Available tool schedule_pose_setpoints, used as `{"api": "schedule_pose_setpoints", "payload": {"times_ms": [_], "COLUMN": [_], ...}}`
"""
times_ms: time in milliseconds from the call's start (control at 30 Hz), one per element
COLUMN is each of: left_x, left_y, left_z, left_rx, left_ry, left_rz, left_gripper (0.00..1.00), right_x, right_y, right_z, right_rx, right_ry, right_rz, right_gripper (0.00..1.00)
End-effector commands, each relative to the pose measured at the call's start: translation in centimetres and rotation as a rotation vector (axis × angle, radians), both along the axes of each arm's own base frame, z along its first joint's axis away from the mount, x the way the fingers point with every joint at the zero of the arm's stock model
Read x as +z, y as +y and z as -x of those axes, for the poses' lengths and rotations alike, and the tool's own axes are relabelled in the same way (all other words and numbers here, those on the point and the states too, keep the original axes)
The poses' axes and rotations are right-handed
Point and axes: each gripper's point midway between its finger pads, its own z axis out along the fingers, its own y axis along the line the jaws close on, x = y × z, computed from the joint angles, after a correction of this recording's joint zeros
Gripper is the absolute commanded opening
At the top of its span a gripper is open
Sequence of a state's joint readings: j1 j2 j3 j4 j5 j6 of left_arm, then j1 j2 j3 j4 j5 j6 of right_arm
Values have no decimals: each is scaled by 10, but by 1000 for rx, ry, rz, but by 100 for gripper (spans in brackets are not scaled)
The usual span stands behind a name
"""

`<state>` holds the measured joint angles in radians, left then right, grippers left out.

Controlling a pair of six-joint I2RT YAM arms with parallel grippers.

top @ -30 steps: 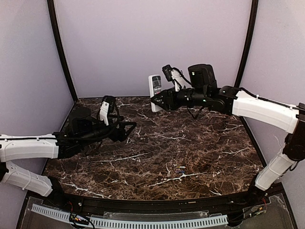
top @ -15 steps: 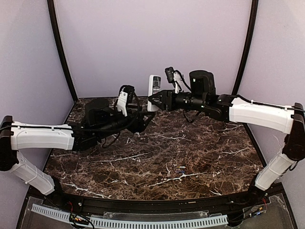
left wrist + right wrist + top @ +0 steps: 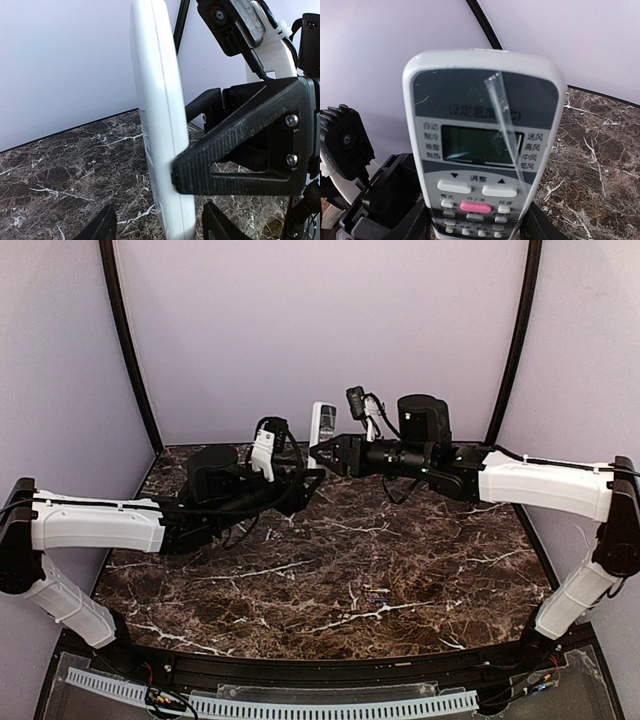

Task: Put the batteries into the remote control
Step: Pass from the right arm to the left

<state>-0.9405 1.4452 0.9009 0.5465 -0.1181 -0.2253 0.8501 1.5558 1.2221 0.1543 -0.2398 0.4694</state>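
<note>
While upright, remote control (image 3: 322,421) in pinch of right claw (image 3: 320,452), its foot within spread left claw (image 3: 312,480).

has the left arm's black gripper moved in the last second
Yes. The left gripper has swung rightward, farther from the black left corner post, ending near the small white rectangular remote control.

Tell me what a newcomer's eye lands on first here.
The white remote stands out, held upright in the air over the far side of the table by the right gripper. The left gripper sits open close beside it, while the batteries lie on the table nearer the front.
</note>
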Motion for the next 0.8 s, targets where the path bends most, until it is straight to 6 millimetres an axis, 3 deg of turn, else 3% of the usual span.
{"api": "schedule_pose_setpoints", "payload": {"times_ms": [0, 167, 400, 567, 667, 767], "left_x": [14, 10, 10, 11, 11, 9], "left_y": [-3, -1, 1, 4, 7, 12], "left_z": [-5, -10, -14, -15, -14, -15], "left_rx": [23, 50, 72, 83, 90, 110], "left_ry": [-37, -41, -64, -79, -93, -110], "left_rz": [18, 3, -16, -30, -42, -75], "left_gripper": [55, 47, 27, 11, 4, 1], "right_x": [17, 14, 14, 18, 28, 37], "right_y": [2, 4, 3, 1, -7, -18], "right_z": [7, 11, 15, 18, 20, 21], "right_rx": [21, 37, 48, 54, 37, 18], "right_ry": [-27, -16, -6, -7, -29, -45], "right_rz": [-68, -78, -96, -111, -127, -138], "right_gripper": [41, 41, 43, 58, 73, 79]}}
